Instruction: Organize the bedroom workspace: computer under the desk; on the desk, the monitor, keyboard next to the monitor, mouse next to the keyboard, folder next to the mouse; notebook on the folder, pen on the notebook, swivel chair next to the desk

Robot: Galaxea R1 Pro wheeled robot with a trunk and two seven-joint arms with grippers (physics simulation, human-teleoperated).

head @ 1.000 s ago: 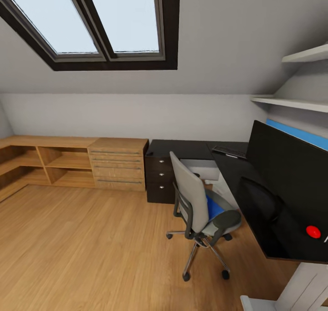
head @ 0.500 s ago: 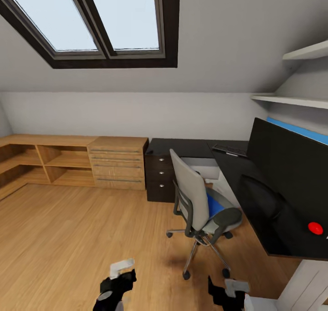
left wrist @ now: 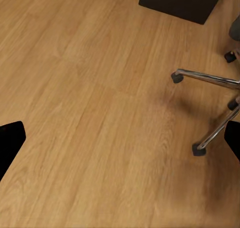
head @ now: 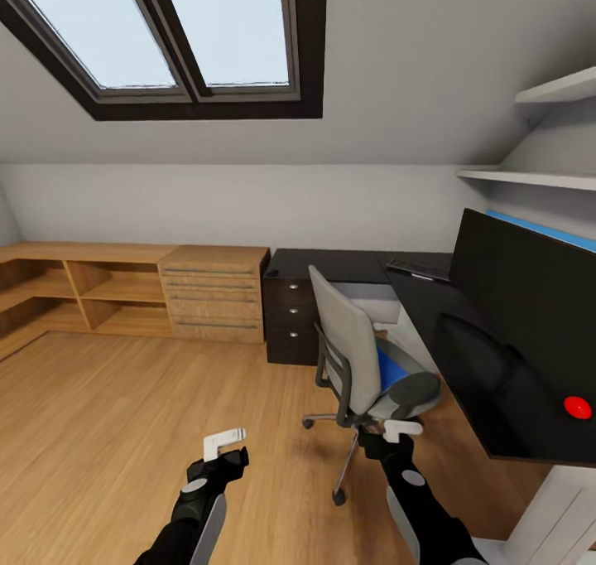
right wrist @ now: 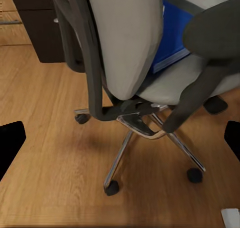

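The swivel chair (head: 352,358) with its grey back stands on the wood floor beside the black desk (head: 331,265). The blue folder (head: 389,369) lies on its seat, and up close in the right wrist view the folder (right wrist: 172,32) sits behind the chair back (right wrist: 127,37). The wide black monitor (head: 530,300) stands on the desk, and the keyboard (head: 418,269) lies further back. A light grey case, seemingly the computer (head: 368,300), is under the desk. My left gripper (head: 225,449) hangs open over bare floor. My right gripper (head: 396,434) is open just short of the chair's near armrest.
A wooden dresser and open shelves (head: 124,296) line the back wall to the left. A small red object (head: 577,407) sits on the desk's near end. The chair's chrome legs and casters (left wrist: 207,80) spread over the floor. Shelves (head: 538,177) hang above the desk.
Both arms have risen into the head view. The left gripper has come up over the floor, and the right has moved up and forward to the chair's armrest. The view shifted slightly.
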